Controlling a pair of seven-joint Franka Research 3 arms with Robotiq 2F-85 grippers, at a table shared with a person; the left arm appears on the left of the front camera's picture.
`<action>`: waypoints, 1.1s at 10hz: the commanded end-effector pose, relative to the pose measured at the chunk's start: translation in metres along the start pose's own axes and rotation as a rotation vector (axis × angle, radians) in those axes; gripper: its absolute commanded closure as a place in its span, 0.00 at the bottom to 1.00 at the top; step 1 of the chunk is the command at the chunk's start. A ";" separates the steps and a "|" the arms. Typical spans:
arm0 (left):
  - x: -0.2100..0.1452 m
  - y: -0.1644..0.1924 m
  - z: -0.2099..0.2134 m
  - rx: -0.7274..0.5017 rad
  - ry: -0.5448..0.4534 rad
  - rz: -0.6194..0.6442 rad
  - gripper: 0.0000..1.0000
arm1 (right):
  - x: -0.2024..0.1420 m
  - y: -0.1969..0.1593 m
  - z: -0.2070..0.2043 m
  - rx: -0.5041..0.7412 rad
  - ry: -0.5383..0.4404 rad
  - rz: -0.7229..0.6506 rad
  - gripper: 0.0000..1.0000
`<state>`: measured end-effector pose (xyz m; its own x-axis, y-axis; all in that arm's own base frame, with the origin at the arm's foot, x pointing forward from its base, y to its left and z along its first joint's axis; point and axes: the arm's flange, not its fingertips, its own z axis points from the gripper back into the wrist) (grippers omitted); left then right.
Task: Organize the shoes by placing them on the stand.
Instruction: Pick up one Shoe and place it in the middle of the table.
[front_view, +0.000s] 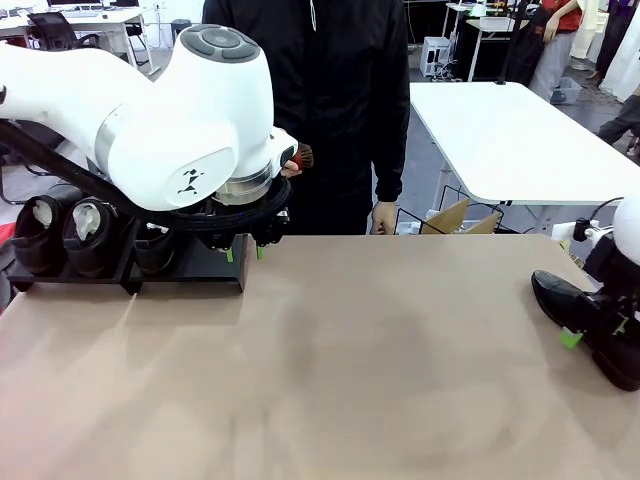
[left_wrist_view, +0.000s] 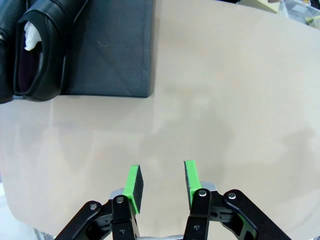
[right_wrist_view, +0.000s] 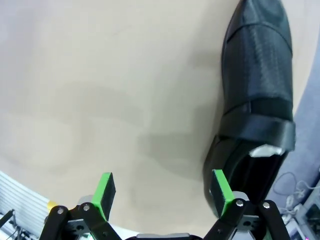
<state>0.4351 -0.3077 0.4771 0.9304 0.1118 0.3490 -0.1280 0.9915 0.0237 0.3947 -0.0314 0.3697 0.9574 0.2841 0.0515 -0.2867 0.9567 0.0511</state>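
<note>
Left gripper: partly open, a moderate gap between the green pads; nothing between them, nothing touched; poised above bare table, just off the stand's right end.
Left gripper in front view: tucked under the big white wrist, green tips peeking out beside the stand.
Right gripper: spread wide, empty; one finger next to the heel of a black shoe, contact impossible to tell.
Right gripper in front view: at the table's right edge, over the rear of that shoe.
Shoes on stand: two stuffed with white paper side by side at the left; a third next to them, partly hidden by the arm.
Third shoe from left wrist: resting on the matte black platform, white stuffing visible, the platform's right half bare.
Loose shoe: flat on the table, well apart from the stand, toe pointing toward the middle.
Person: standing at the far side in a dark jacket, one hand hanging near the table edge.
</note>
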 end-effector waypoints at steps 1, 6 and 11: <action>0.001 0.001 0.001 0.004 -0.005 -0.003 0.53 | 0.011 -0.014 -0.005 -0.053 -0.030 0.016 0.00; 0.001 0.001 0.001 0.004 -0.005 -0.003 0.53 | 0.005 -0.037 0.014 -0.075 -0.066 -0.009 0.00; 0.001 0.001 0.001 0.004 -0.005 -0.003 0.53 | 0.006 -0.050 0.008 -0.017 0.004 0.009 0.00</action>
<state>0.4353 -0.3077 0.4773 0.9303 0.1120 0.3492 -0.1281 0.9915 0.0234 0.4069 -0.0684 0.3768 0.9643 0.2535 0.0772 -0.2558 0.9665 0.0215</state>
